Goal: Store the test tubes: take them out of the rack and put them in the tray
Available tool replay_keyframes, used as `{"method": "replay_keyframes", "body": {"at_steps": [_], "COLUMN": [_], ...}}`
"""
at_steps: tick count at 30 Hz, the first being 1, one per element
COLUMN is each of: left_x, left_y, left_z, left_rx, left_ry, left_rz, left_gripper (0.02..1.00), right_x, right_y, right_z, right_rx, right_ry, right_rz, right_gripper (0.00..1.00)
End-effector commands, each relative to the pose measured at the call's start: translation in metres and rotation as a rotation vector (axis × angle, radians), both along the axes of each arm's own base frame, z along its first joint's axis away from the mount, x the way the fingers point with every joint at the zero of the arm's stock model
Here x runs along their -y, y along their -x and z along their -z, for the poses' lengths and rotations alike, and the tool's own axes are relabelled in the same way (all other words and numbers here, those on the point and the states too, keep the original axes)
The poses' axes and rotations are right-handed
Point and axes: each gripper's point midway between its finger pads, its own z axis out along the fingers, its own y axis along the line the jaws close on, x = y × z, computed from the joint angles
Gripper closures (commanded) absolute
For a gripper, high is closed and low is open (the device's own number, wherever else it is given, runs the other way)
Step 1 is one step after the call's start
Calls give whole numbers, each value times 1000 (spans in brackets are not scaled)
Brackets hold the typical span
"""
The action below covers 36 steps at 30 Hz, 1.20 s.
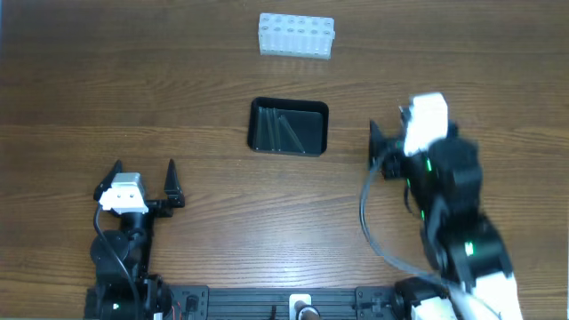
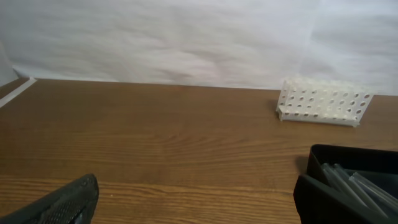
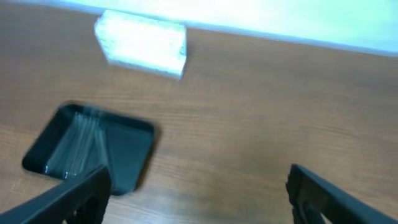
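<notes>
Rack (image 1: 296, 36) at tabletop's (image 1: 133, 89) far edge looks empty, tubes (image 1: 284, 131) in tray (image 1: 255, 124), prob. done; L gripper (image 1: 144, 173), R gripper (image 3: 199, 196) apart, empty.

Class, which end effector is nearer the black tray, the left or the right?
Right. The right end effector is close beside the tray; the left end effector is well away, back near its base.

Black rectangular tray (image 1: 311, 133), holding clear test tubes (image 1: 283, 129) laid flat, lies near the right gripper (image 3: 198, 173), to the left of it. White rack (image 1: 296, 36) stands upright well beyond the tray.
</notes>
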Motion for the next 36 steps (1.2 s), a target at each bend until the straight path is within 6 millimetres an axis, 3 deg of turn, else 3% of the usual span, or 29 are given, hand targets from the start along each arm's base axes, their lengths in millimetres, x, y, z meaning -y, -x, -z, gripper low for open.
{"method": "replay_keyframes", "body": {"at_steps": [1, 7, 18, 36], "left_x": [1, 1, 1, 1], "left_y": [0, 0, 0, 0], "left_z": [1, 1, 1, 1], "left_rx": [3, 3, 3, 3], "left_ry": [-13, -13, -13, -13], "left_rz": [10, 10, 10, 10], "left_gripper": [18, 18, 18, 18], "right_x": [14, 19, 20, 39], "right_y": [25, 50, 48, 43], "right_z": [20, 54, 111, 108], "right_rx": [68, 118, 276, 321], "right_ry": [-3, -13, -11, -22], "right_rz": [31, 32, 29, 87], "right_gripper": [7, 9, 9, 9]}}
